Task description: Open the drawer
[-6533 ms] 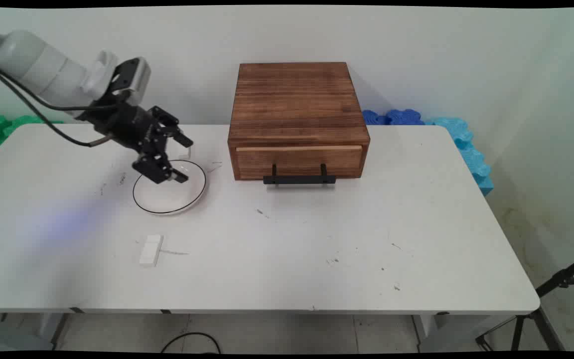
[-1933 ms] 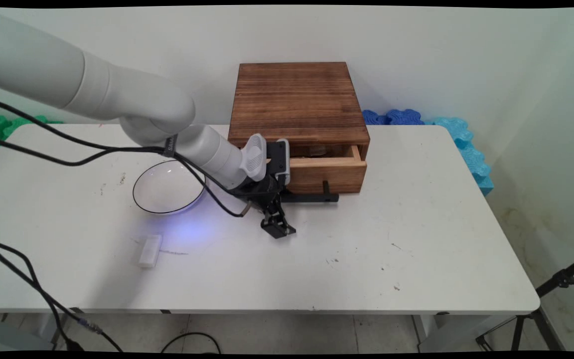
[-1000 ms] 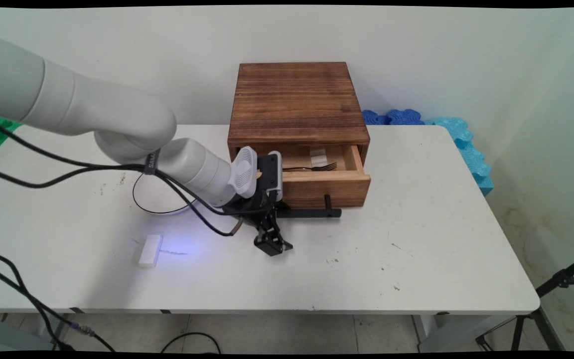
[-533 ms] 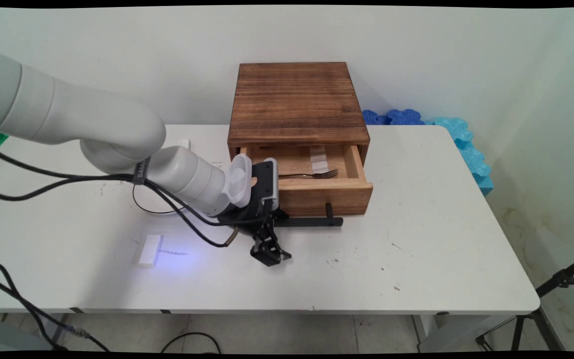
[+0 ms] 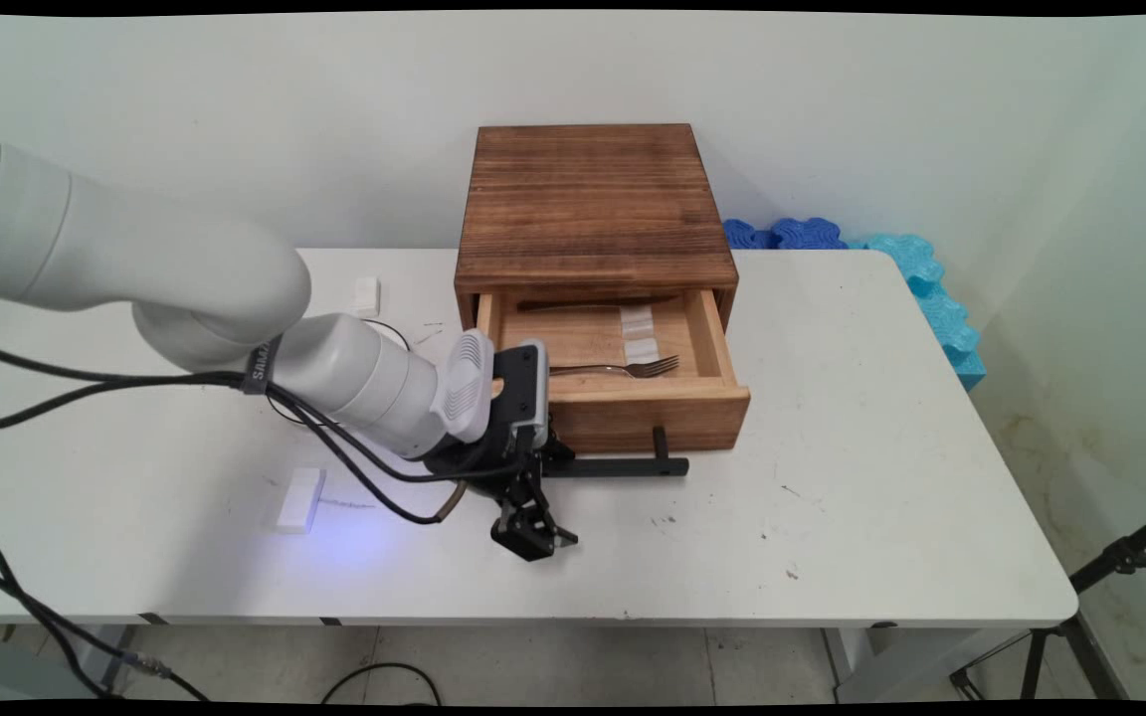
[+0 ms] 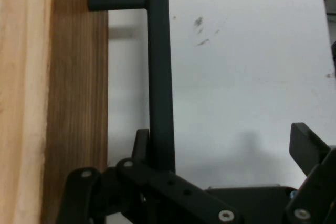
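I see the big white worktop (image 5: 832,517) from my far-off seat. A wooden box (image 5: 593,194) stands on it, at the back, near the wall. I tell where all the other things are from this box.

The box has one drawer (image 5: 648,408) in its front. The drawer is open and sticks out toward me. Blue foam bits (image 5: 921,288) lie to the right of the box, off the worktop's far corner.

A long black handle (image 5: 623,465) runs across the front of the drawer. The arm reaches in from the left of the box. Its hand is low at the left end of this handle.

Inside the drawer a fork (image 5: 623,369) lies flat near the front wall. A thin dark thing (image 5: 593,302) lies at the back of the drawer. I cannot tell what it is. Two small white strips (image 5: 639,333) are stuck on the drawer floor.

A white block (image 5: 298,499) lies on the worktop well to the front left of the box. A smaller white block (image 5: 366,294) sits just left of the box.

The fingers (image 6: 307,142) are spread wide apart. In the hand view the handle (image 6: 160,77) passes between them. It lies tight against the finger on the drawer side. The other finger is well away from the bar. They pinch nothing.
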Robot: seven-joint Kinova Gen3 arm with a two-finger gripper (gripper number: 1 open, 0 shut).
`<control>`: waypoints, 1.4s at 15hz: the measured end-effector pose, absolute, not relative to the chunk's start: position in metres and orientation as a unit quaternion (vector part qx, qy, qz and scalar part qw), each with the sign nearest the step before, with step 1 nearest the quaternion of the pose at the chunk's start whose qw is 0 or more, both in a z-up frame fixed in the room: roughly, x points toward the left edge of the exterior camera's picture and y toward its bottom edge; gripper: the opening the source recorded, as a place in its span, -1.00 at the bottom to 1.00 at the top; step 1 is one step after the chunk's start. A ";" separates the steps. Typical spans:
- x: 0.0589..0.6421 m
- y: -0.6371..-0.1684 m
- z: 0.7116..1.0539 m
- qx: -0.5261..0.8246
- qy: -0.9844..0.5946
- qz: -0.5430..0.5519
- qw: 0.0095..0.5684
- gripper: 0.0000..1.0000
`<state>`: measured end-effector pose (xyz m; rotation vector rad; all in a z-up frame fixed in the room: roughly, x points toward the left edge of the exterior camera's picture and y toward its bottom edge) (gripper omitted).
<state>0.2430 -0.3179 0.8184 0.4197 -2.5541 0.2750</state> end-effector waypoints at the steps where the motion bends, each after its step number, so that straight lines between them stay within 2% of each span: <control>1: 0.242 -0.316 0.818 0.154 -0.946 0.101 0.266 1.00; 21: 0.227 -0.269 0.808 0.123 -0.950 0.073 0.278 1.00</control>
